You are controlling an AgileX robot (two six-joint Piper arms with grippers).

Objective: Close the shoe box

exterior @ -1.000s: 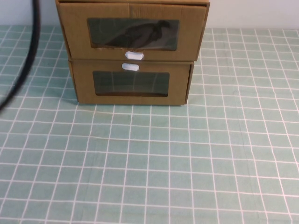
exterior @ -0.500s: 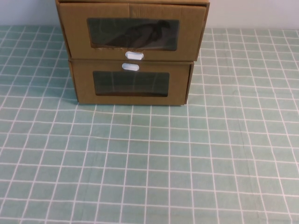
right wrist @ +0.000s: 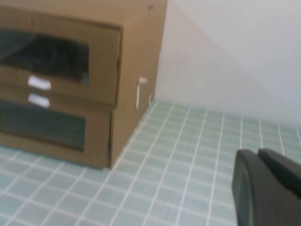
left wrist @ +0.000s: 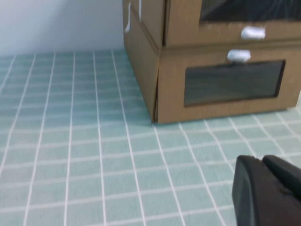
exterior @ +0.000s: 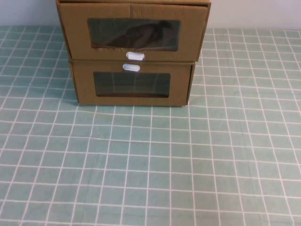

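The shoe box (exterior: 190, 37) is the upper of two stacked cardboard boxes at the table's far middle. A dark shoe shows through its window, and its white pull tab (exterior: 135, 56) sits below that window. Its drawer front seems to stand slightly forward of the lower box's front. It also shows in the left wrist view (left wrist: 188, 28) and the right wrist view (right wrist: 103, 61). My left gripper (left wrist: 261, 162) is shut and empty, low over the table, to the box's front left. My right gripper (right wrist: 257, 155) is shut and empty, to the box's right. Neither gripper shows in the high view.
The lower cardboard box (exterior: 84, 87), with its white tab (exterior: 131, 67) above its window, carries the shoe box. The table (exterior: 150, 165) has a green cloth with a white grid. A pale wall (right wrist: 225, 56) stands behind the boxes.
A black cable that hung at the left edge of the high view one second ago has gone out of view. The boxes have not moved.
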